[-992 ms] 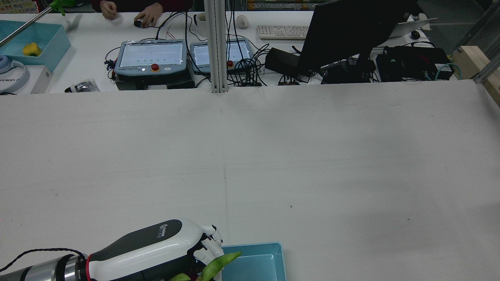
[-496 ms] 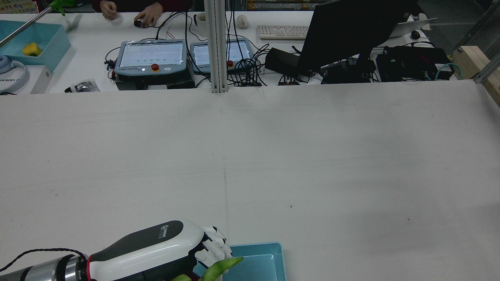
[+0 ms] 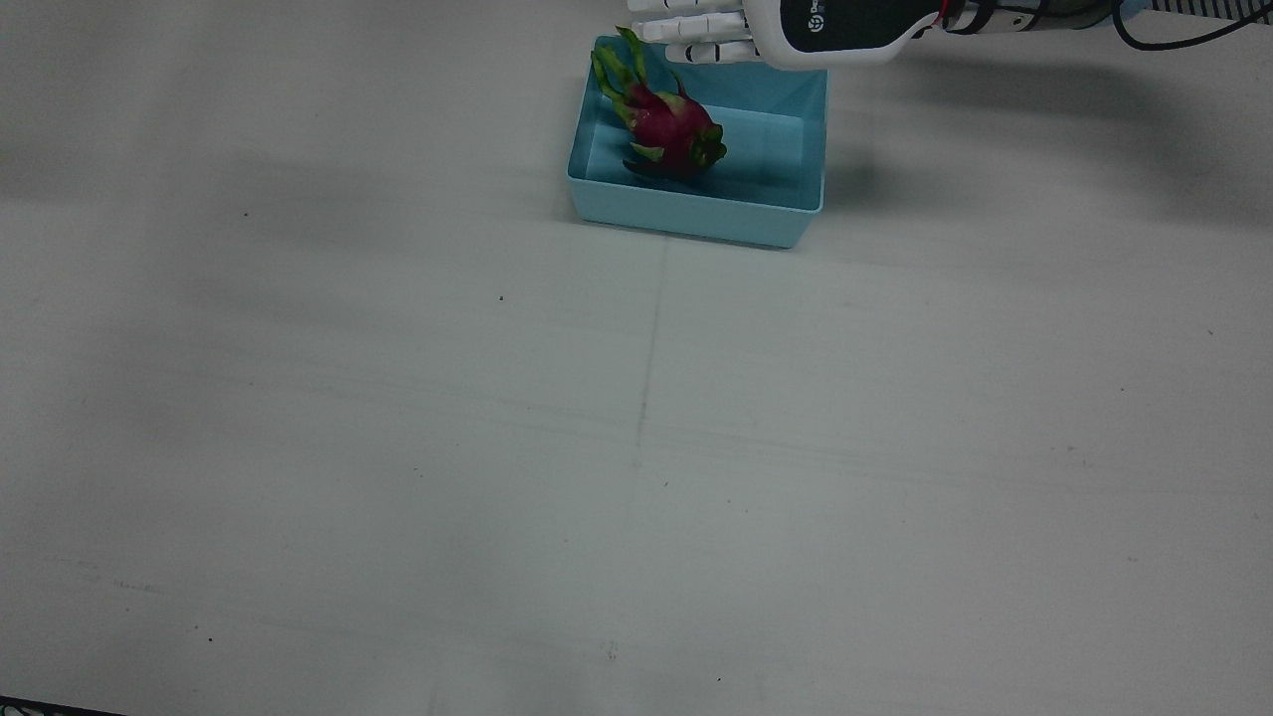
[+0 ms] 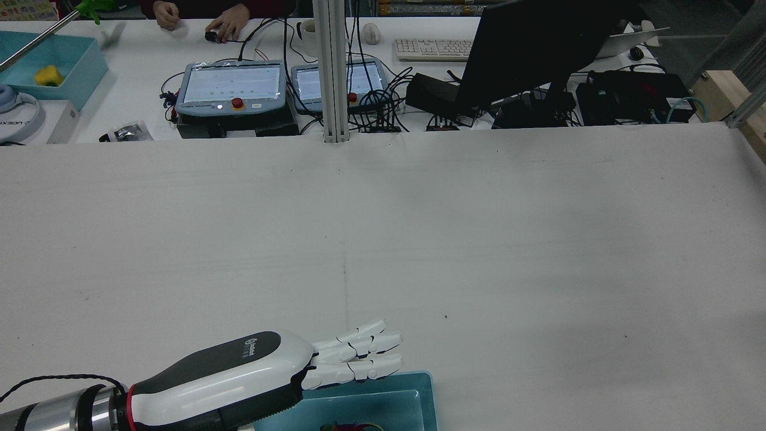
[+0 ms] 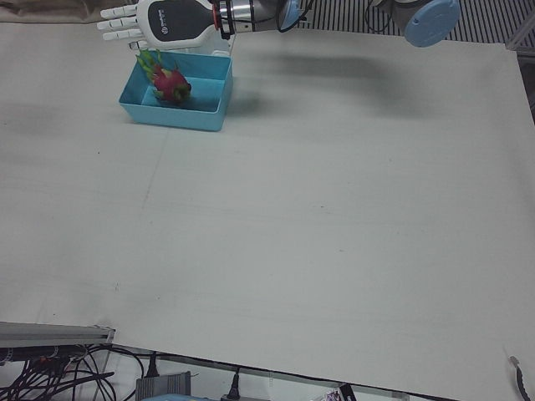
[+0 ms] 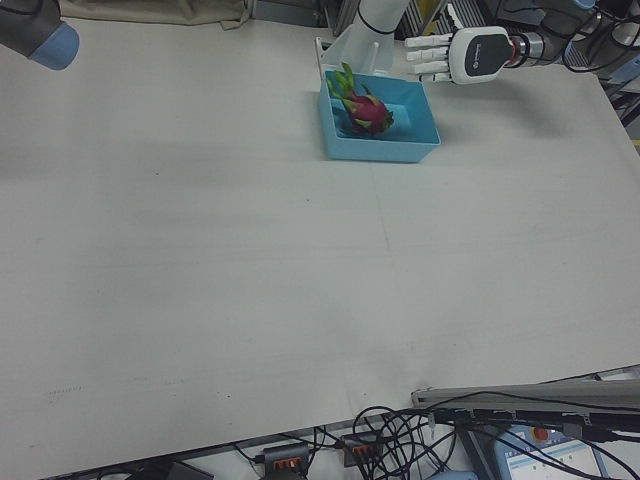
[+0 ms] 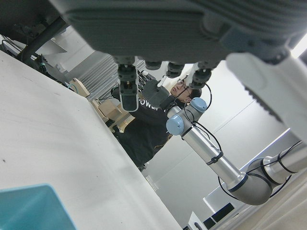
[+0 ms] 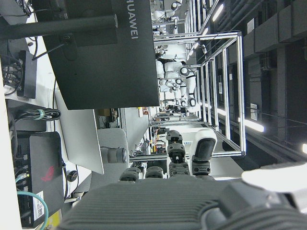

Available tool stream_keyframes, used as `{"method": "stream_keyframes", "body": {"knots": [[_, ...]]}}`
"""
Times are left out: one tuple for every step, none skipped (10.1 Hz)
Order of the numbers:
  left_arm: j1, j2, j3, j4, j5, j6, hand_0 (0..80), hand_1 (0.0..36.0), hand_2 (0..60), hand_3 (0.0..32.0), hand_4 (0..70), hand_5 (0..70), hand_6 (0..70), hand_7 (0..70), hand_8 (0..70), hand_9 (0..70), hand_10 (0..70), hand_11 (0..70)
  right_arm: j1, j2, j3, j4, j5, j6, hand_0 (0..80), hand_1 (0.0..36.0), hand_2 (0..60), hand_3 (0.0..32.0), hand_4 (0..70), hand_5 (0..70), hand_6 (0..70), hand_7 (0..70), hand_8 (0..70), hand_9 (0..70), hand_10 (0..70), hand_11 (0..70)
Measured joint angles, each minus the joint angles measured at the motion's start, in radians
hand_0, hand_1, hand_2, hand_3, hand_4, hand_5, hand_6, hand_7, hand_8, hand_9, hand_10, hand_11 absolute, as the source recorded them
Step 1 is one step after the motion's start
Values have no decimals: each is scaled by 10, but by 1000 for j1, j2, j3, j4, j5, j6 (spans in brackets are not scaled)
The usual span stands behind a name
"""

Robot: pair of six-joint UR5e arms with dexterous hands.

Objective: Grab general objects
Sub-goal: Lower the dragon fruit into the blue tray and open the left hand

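Note:
A pink dragon fruit (image 3: 668, 127) with green scales lies in a light-blue bin (image 3: 696, 214) near the robot's side of the table. My left hand (image 3: 756, 30) hovers over the bin's rear edge, open, fingers straight and spread, holding nothing. It also shows in the rear view (image 4: 287, 371), the left-front view (image 5: 146, 21) and the right-front view (image 6: 455, 55). In the rear view the fruit (image 4: 350, 427) barely shows at the bottom edge. My right hand (image 8: 168, 163) shows only in its own view and the left hand view, raised away from the table, fingers apart and empty.
Beyond the table's far edge stand two teach pendants (image 4: 230, 87), a dark monitor (image 4: 538, 48), cables and an aluminium post (image 4: 332, 72). The right arm's blue elbow (image 6: 45, 40) sits at the table's corner. The white table (image 3: 636, 447) is wide and flat.
My left hand was shut on the dragon fruit over the bin; its fingers have opened and straightened, and the fruit has dropped into the bin.

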Motion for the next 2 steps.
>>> {"method": "stream_keyframes", "body": {"knots": [[-6,-6,8,25,0,-5,495,99,0,0,0,0,0,82,2,2,141,219,0,0,0,0,0,0,0,0,0,0,0,0,0,0,0,0,0,0],[-28,-20,40,56,0,-33,473,68,0,0,11,0,0,85,18,3,135,205,0,0,0,0,0,0,0,0,0,0,0,0,0,0,0,0,0,0]]}}
